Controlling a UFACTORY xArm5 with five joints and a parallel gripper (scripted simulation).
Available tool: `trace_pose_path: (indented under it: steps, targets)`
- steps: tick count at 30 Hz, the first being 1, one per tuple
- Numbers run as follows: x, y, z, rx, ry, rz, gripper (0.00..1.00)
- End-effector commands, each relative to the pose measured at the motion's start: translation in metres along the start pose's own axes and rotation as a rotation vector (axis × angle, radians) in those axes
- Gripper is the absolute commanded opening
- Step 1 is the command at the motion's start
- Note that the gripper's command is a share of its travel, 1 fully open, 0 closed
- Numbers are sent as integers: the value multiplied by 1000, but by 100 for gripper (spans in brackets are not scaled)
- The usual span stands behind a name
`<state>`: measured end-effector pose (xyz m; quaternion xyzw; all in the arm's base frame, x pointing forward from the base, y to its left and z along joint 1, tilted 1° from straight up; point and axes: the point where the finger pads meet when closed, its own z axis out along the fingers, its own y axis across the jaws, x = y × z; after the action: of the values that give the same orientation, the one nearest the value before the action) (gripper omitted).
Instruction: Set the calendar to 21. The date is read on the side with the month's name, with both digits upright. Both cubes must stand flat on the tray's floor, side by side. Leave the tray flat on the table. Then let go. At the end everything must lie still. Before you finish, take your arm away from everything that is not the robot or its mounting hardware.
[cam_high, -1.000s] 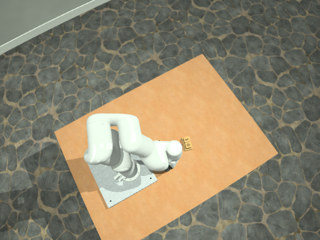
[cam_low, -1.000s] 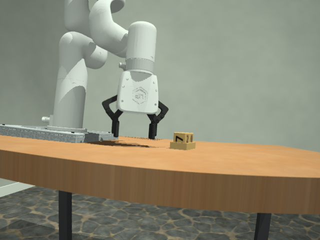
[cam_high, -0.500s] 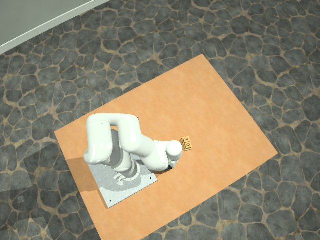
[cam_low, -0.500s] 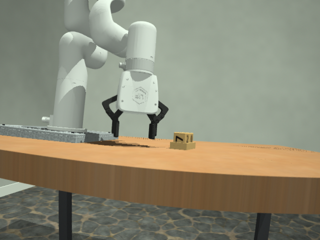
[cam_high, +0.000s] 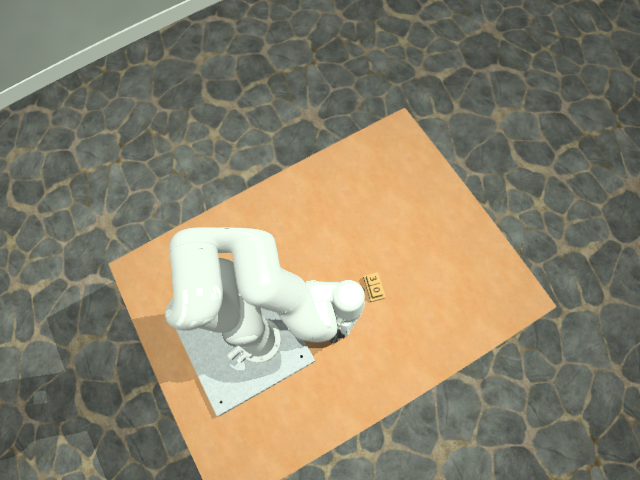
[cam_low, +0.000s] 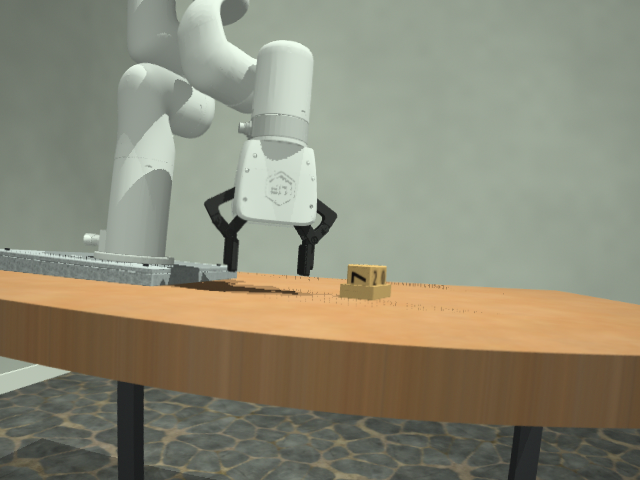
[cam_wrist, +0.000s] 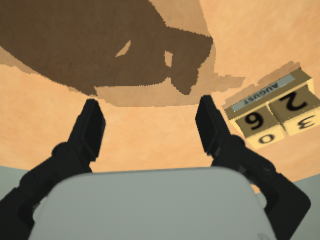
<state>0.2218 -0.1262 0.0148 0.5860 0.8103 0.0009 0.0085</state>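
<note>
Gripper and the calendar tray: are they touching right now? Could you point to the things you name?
Apart. The exterior view shows bare background and tabletop between the open gripper (cam_high: 338, 336) (cam_low: 268, 271) (cam_wrist: 150, 112) and the tray (cam_low: 366, 292) (cam_wrist: 264, 93).

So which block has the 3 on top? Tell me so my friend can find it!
On the big orange wooden table, find the little tan tray marked AUGUST. The tan cube with the black 3 on top sits in it. Its neighbour, another tan cube, has a 0 on top instead.
</note>
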Motion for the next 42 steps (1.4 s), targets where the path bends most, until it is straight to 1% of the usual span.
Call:
trace_pose_path:
  steps: [1,3,7,11,15,18,20,24,28,35,42]
  targets:
    - [-1,1,-13,-3,-3,0,100]
    - [-1,1,-13,-3,-3,0,100]
    - [-1,1,-26,-3,-3,0,100]
    - [-1,1,-33,-3,-3,0,100]
    - [-1,2,-33,-3,-3,0,100]
    - [-2,12,-35,-3,-2,0,100]
    - [-2,12,-35,-3,-2,0,100]
    - [-3,25,-37,-4,-2,0,100]
    - [-3,27,-37,-4,-2,0,100]
    - [-6,51,-39,-5,-2,0,100]
    - [-6,55,-40,-5,-2,0,100]
